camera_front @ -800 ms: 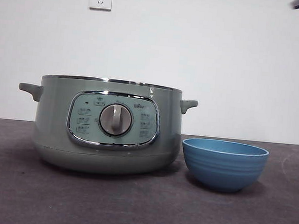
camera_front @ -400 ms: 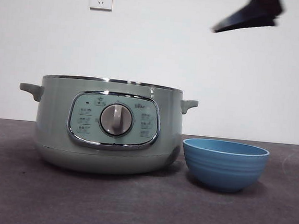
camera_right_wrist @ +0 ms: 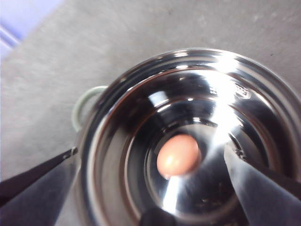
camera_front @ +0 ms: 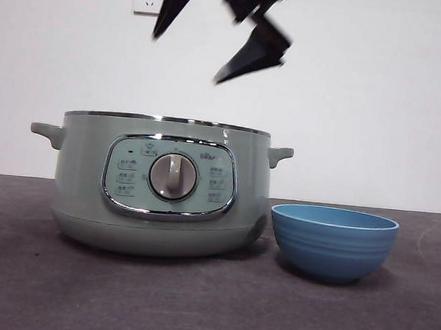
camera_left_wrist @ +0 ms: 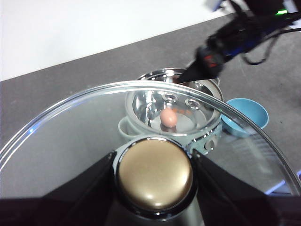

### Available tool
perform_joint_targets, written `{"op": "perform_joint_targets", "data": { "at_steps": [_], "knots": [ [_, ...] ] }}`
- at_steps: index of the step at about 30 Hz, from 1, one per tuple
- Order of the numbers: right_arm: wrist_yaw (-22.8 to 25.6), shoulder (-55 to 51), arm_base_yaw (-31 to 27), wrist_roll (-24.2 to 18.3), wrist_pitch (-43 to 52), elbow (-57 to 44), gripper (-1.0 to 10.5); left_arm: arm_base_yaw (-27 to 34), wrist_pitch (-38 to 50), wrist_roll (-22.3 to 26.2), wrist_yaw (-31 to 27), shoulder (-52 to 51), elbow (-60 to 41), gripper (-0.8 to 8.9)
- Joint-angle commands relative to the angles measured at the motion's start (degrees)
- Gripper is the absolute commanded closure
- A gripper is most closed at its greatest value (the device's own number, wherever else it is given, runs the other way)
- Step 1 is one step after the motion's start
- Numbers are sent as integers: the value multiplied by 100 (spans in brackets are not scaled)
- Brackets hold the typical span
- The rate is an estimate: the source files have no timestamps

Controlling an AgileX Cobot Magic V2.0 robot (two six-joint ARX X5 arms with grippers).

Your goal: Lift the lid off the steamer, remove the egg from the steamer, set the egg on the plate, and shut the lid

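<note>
While the pale sage-green round steamer (camera_front: 161, 184) stands lidless on the dark grey table (camera_front: 193, 302), the small blue ridged plate (camera_front: 332, 241) sits just beside it, and the right gripper (camera_front: 208, 36) hangs above its chrome rim, jaws spread wide. From the left wrist, the left gripper (camera_left_wrist: 154, 175) clamps the knob of the domed glass lid (camera_left_wrist: 70, 136), held high and well clear. From the right wrist, the pinkish-brown egg (camera_right_wrist: 178, 156) lies in the middle of the steel bowl, between the parted jaws.

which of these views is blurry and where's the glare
Right wrist view: soft all over, bright glare streaking the steamer interior beside the egg. Front view: sharp, except the motion-blurred right gripper. Left wrist view: highlights on the lid.
</note>
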Motion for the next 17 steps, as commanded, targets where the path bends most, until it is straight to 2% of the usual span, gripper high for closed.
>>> {"op": "perform_joint_targets", "data": {
  "at_steps": [1, 7, 17],
  "knots": [
    [44, 586, 59, 76, -26, 240, 382, 11, 175, -39, 7, -190, 9, 822],
    [299, 1355, 114, 79, 118, 317, 383, 11, -109, -13, 9, -321, 9, 822],
    [304, 1735, 186, 87, 330, 317, 389, 11, -116, 31, 13, -321, 9, 822]
  ]
}}
